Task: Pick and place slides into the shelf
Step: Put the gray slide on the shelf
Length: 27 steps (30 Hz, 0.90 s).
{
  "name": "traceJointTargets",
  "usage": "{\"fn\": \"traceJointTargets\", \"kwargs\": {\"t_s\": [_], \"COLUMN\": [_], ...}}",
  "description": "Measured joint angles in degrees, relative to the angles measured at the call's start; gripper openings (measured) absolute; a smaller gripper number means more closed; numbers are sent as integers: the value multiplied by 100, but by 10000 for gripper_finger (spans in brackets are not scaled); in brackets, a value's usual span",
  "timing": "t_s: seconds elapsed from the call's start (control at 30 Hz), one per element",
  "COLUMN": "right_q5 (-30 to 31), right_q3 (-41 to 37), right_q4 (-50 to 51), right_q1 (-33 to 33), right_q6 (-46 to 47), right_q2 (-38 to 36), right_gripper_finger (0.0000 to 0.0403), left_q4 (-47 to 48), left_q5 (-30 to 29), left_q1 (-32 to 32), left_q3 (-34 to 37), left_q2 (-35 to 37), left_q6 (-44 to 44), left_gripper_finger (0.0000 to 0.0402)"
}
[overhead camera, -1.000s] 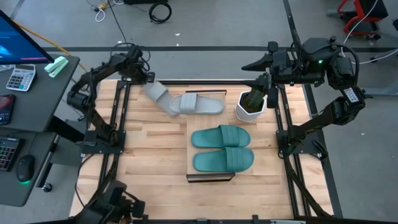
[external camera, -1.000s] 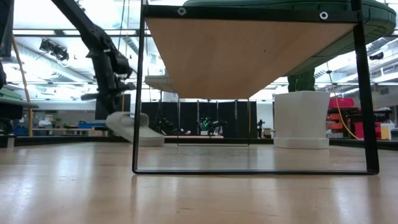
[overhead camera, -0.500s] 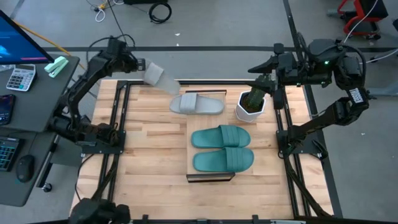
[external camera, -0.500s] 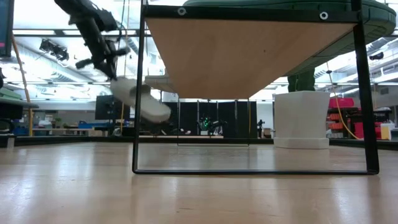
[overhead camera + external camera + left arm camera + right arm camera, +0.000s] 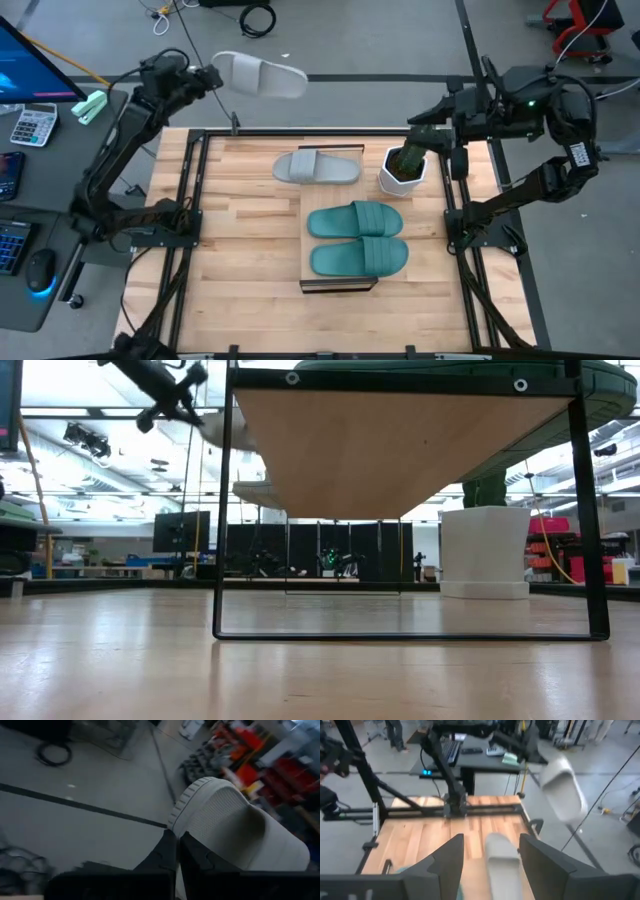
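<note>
We saw the left gripper (image 5: 207, 77) raised high past the far edge of the surface (image 5: 240, 240), clamped tight on the toe end of a light grey slide (image 5: 260, 75) – that slide hung in the air over the floor, roughly level in the high view, clear of the surface. In the left wrist view the two dark fingers (image 5: 172, 851) pinched the slide's rim, the ribbed edge and broad strap showing just past them. In the low view the same arm and a bit of the grey slide (image 5: 212, 426) showed up near the top, left of the shelf frame.

Second grey slide (image 5: 316, 168) lay flat on the shelf near its far end, just beside the white pot (image 5: 402, 175) with its plant. The two teal slides (image 5: 358, 238) sat side by side on top of the shelf (image 5: 338, 287), which stood mid-surface; from the low view we looked under its light wood plank (image 5: 400, 445), dark end frame around it, teal edge poking over the top.

Right gripper (image 5: 415, 118) hovered above the pot at the far right of the surface, jaws apart and holding nothing – in the right wrist view its fingers (image 5: 447, 857) framed the grey slide on the shelf, the lifted one visible farther off.
</note>
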<state>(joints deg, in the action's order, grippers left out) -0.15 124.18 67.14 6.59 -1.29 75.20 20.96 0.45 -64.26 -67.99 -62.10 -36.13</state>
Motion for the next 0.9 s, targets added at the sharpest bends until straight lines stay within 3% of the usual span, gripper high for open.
{"fn": "traceJointTargets", "kwargs": {"t_s": [0.27, 0.5, 0.9], "right_q5": [-459, -468, -467], "right_q3": [0, 0, 0], "right_q4": [713, 1077, 1175], "right_q1": [-4, -2, -2], "right_q6": [80, 86, 9], "right_q2": [-2, -66, -247], "right_gripper_finger": [197, 197, 197], "left_q4": [6, 84, 965], "left_q5": [-184, -2138, -3979], "left_q1": [1029, 2536, 4887], "left_q3": [-2, -2, -5], "left_q2": [253, 480, 501], "left_q6": [-926, -1431, -3252], "left_gripper_finger": [9, 9, 9]}}
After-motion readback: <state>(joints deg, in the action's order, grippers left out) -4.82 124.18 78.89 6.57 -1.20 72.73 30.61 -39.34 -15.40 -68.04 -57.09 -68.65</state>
